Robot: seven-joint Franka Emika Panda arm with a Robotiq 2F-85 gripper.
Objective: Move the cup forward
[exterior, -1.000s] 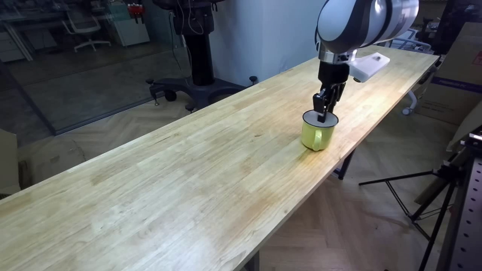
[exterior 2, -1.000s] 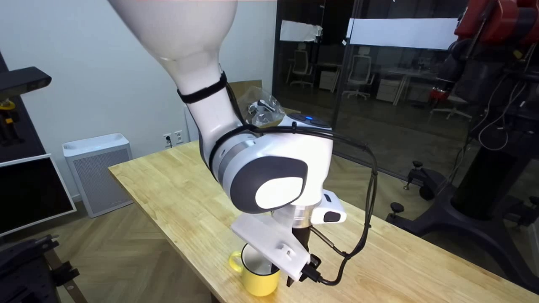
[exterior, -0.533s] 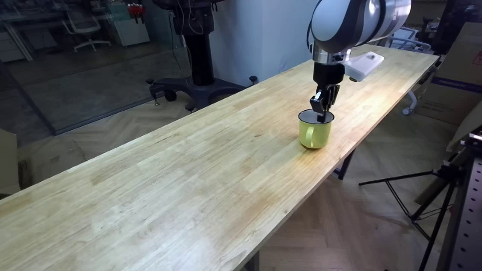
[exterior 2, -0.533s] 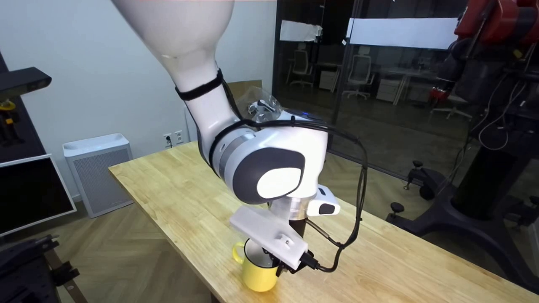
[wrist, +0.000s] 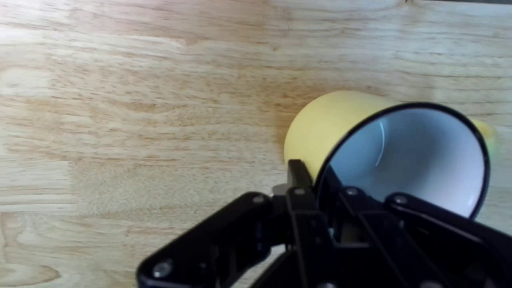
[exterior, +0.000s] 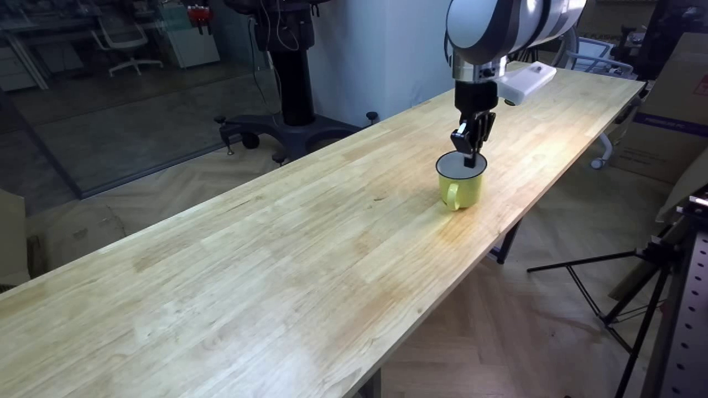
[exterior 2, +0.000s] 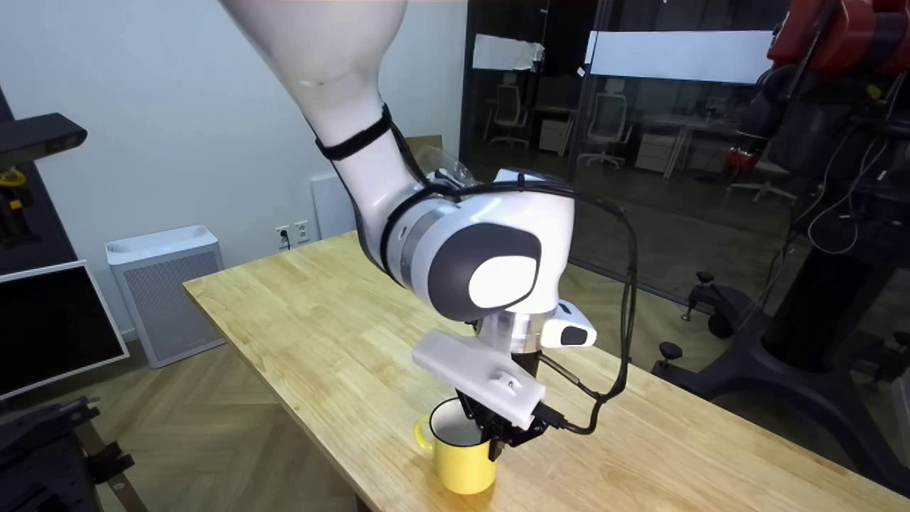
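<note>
The hand is pinching the wall of the yellow cup. In the wrist view, one finger is outside the cup and the other dips inside, with the dark rim running between them. I think it holds the cup this way because a thin wall is easy to squeeze. The handle sticks out on the far side, so it does not get in the way of the pinch.

In both exterior views the cup is over the wooden table, closer to one long edge, and looks about upright. I can't tell if its bottom touches the wood or is just above it. Grabbing seems done, so this is probably the carrying part. The pinch is only on one side, so the cup could twist if it goes too fast.

Inside, the cup is white. I see the finger in there and a bright curved line, maybe just shine. The hand hides some of the inside.

A big cardboard box stands past the table, and I can't see what it holds. In an exterior view, a clear plastic bag peeks out behind the robot arm, with something dark in it that is hard to make out.
</note>
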